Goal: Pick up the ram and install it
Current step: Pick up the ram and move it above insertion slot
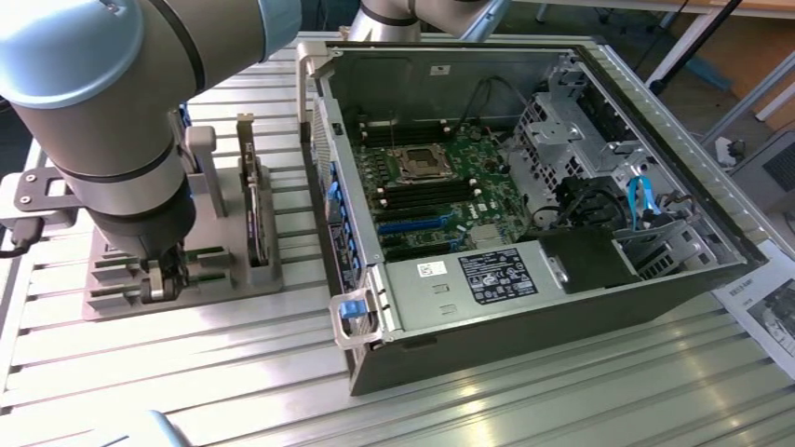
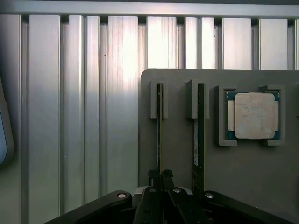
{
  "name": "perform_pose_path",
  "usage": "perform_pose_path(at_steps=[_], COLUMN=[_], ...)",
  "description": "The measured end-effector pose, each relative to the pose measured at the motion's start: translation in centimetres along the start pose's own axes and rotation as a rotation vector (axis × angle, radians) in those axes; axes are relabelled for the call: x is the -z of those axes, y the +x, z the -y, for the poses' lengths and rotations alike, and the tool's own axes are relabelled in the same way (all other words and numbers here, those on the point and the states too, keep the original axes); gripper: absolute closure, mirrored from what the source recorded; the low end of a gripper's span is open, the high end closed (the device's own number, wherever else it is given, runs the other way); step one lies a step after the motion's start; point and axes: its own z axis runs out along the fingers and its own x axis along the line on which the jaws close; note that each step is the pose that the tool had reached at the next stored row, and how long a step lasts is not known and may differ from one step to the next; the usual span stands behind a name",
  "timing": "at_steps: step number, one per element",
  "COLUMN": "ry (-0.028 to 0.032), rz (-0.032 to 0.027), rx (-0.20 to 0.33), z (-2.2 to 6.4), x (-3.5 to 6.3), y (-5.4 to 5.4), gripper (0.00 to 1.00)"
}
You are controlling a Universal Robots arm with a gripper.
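Down at the grey holder on the slatted table, I see my pincer clamped on the ram — a thin stick standing on edge in its slot. Just beside it stands a second stick, then a silver processor — all on that holder.

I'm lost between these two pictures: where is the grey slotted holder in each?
Exterior view: the grey holder sits at the exterior view's left, beside the open computer case.
Wrist view: the grey holder is seen from above, a square silver chip in one pocket.
Shared landmark: the gripper, closed on the ram standing in the holder.
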Motion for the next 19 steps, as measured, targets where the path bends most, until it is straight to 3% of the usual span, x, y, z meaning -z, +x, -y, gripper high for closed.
perform_pose_path(at_steps=[9,19], ry=[0.0,0.0], rz=[0.0,0.0], rx=[0.0,0.0], z=[-0.06,-0.16], x=[1.45,3.84], y=[0.0,-0.1], gripper=[0.88,0.88])
